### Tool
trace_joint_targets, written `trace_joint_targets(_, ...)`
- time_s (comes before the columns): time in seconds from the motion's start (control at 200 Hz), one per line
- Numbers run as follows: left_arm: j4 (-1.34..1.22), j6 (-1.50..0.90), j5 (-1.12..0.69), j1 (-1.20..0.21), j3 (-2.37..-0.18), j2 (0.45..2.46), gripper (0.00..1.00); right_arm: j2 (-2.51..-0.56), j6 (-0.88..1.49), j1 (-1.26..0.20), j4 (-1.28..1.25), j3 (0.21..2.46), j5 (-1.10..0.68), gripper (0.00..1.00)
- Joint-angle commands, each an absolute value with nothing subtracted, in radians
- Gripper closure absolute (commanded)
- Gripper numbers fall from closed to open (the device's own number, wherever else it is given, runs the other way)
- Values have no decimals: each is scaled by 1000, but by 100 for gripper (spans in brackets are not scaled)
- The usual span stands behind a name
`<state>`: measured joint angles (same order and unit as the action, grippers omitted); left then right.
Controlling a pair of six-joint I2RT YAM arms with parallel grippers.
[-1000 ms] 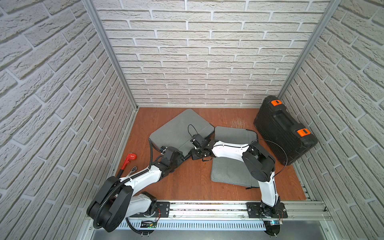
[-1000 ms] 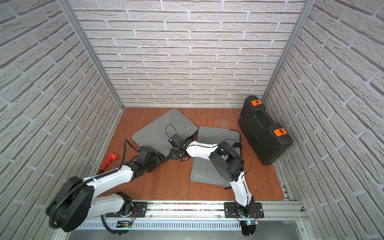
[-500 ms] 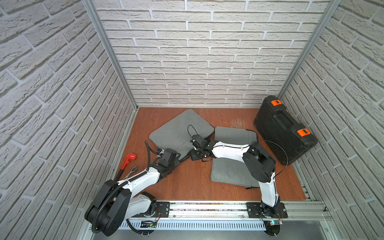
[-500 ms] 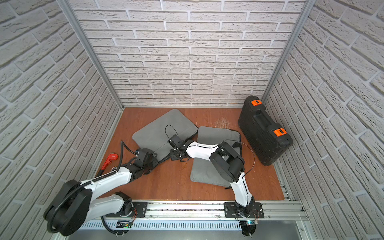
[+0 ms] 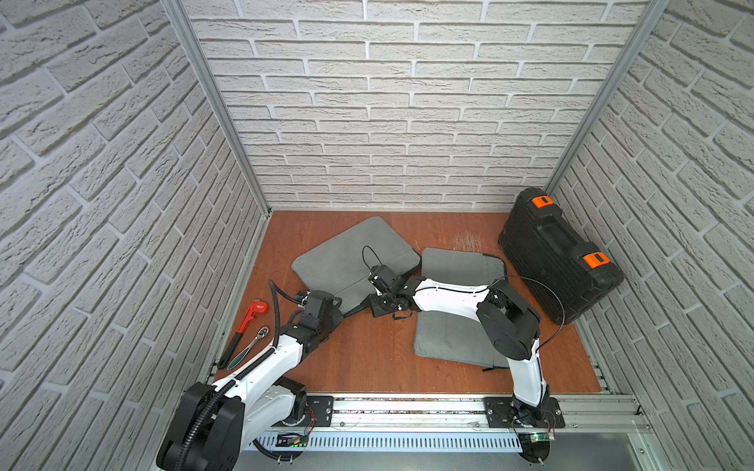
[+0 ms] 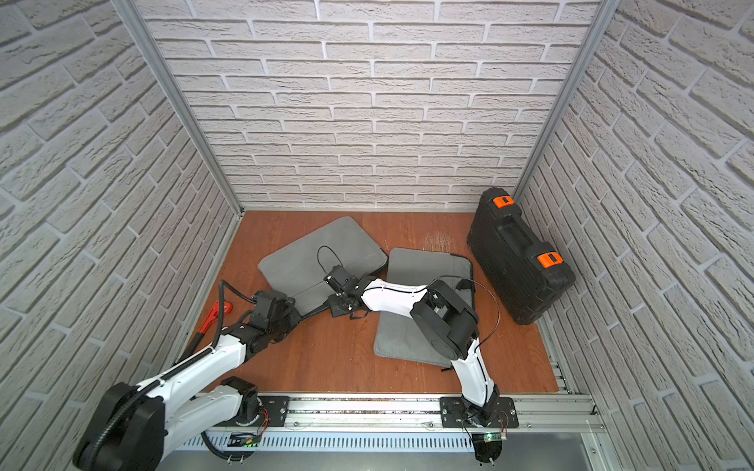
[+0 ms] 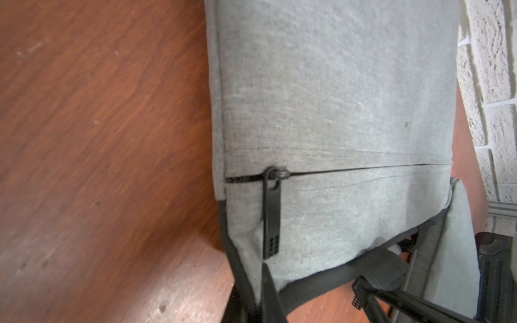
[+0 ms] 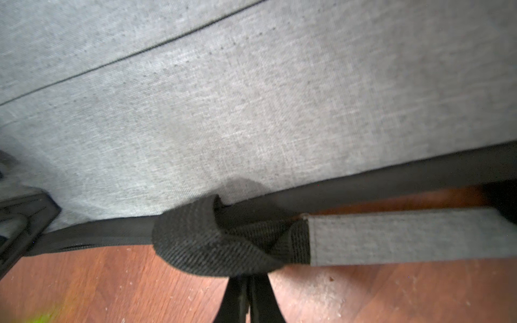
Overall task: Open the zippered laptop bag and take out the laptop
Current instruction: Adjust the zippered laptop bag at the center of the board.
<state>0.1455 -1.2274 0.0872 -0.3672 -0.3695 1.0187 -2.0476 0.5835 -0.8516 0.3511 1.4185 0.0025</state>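
Observation:
The grey zippered laptop bag lies tilted on the wooden floor left of centre. My left gripper is shut on the bag's near corner, pinching grey fabric beside its black edge band. A front-pocket zip runs across the bag, its black pull tab lying flat. My right gripper is shut on the bag's black webbing handle, which continues into a grey sleeve. The laptop is hidden.
A second grey bag lies under the right arm. A black tool case with orange latches leans at the right wall. A red pipe wrench and a ratchet lie by the left wall. Brick walls enclose three sides.
My left gripper has gone from open to shut on the bag's corner and drawn back slightly to the left. The right gripper stays shut on the handle, shifted slightly left.

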Motion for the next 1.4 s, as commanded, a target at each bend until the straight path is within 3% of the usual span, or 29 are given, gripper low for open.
trace_joint_targets(0.0, 178, -1197, 166, -333, -355, 994, 100, -2007, 566, -822, 473, 1429, 85, 94)
trace_joint_targets(1.395, 235, -1125, 106, -167, -322, 914, 100, -1986, 493, -704, 544, 1442, 248, 94)
